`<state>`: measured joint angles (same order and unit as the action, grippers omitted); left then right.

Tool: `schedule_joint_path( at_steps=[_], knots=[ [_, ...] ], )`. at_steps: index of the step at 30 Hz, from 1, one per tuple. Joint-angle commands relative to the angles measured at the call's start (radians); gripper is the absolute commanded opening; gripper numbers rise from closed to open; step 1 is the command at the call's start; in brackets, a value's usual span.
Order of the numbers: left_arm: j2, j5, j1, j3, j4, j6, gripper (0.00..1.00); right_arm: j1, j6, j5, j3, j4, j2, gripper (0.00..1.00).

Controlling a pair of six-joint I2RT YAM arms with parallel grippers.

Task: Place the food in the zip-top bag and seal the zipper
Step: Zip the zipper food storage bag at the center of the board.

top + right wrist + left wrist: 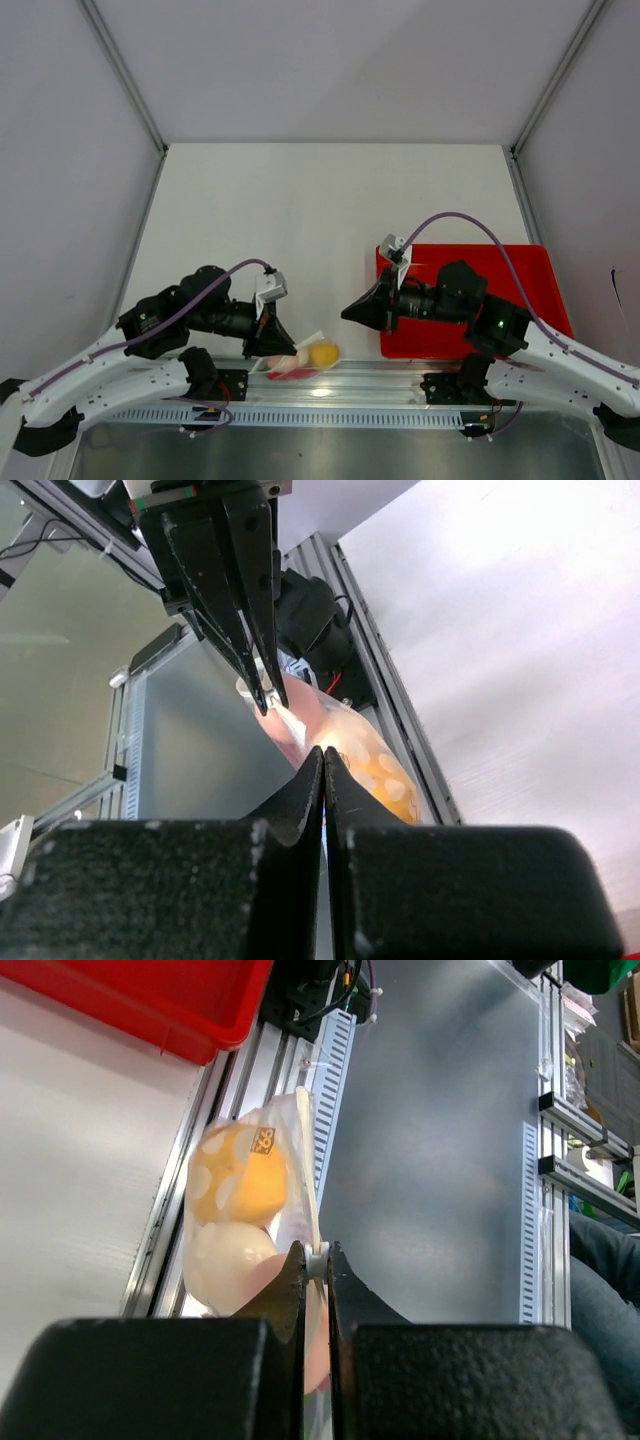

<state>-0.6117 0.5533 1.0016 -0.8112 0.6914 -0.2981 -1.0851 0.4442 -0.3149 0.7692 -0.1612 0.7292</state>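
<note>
From above, found the left gripper well above the near edge of the table, jaws pressed together on an edge of the zip-top bag. Found the bag hanging above the aluminium rail, the food inside it: a yellow-orange ball and a whitish egg touching it. Caught a streak of red, judged to be something inside the bag, along the near side. Could not tell whether sealed. Saw the right gripper near the bag but apart from it, in front of the red tray.

From the left wrist, saw only a thin lip of plastic caught at the very fingertips. Judged the hold shallow: a tug or lift could let the film slip out. Saw ball and egg bulging tight against that lip. If the mouth was open, tilting could spill them over the rail.

From the right wrist, saw its own jaws shut on nothing, tips aimed at the bag just under the left gripper's fingers. Judged two hazards: colliding with those fingers on approach, and pressing onto the ball rather than the strip, leaving the seal partly open.
</note>
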Motion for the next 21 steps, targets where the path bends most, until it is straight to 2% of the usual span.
schedule_joint_path(
  at_steps=[1, 2, 3, 4, 7, 10, 12, 16, 21],
  knots=[
    [0.000, 0.025, -0.003, -0.022, 0.014, -0.016, 0.01, 0.014, -0.048, -0.125, 0.062, -0.032, 0.044, 0.00],
    [-0.006, 0.049, -0.003, -0.031, 0.010, -0.015, 0.01, 0.016, -0.077, -0.150, 0.086, -0.044, 0.076, 0.07],
    [-0.013, 0.059, -0.003, -0.042, 0.007, -0.010, 0.01, 0.017, -0.096, -0.197, 0.105, -0.078, 0.094, 0.18],
    [-0.025, 0.060, -0.003, -0.043, 0.008, -0.007, 0.01, 0.016, -0.116, -0.226, 0.122, -0.095, 0.114, 0.38],
    [-0.046, 0.069, -0.003, -0.066, 0.017, 0.005, 0.00, 0.016, -0.176, -0.329, 0.185, -0.135, 0.197, 0.53],
    [-0.051, 0.073, -0.003, -0.068, 0.017, 0.002, 0.01, 0.011, -0.194, -0.458, 0.228, -0.117, 0.278, 0.56],
    [-0.048, 0.065, -0.003, -0.068, 0.016, -0.007, 0.01, -0.015, -0.199, -0.490, 0.249, -0.101, 0.314, 0.56],
    [-0.034, 0.069, -0.003, -0.066, -0.004, -0.022, 0.01, -0.044, -0.237, -0.444, 0.278, -0.175, 0.361, 0.54],
    [-0.040, 0.079, -0.003, -0.066, -0.013, -0.026, 0.01, -0.075, -0.219, -0.423, 0.268, -0.143, 0.388, 0.50]
  ],
)
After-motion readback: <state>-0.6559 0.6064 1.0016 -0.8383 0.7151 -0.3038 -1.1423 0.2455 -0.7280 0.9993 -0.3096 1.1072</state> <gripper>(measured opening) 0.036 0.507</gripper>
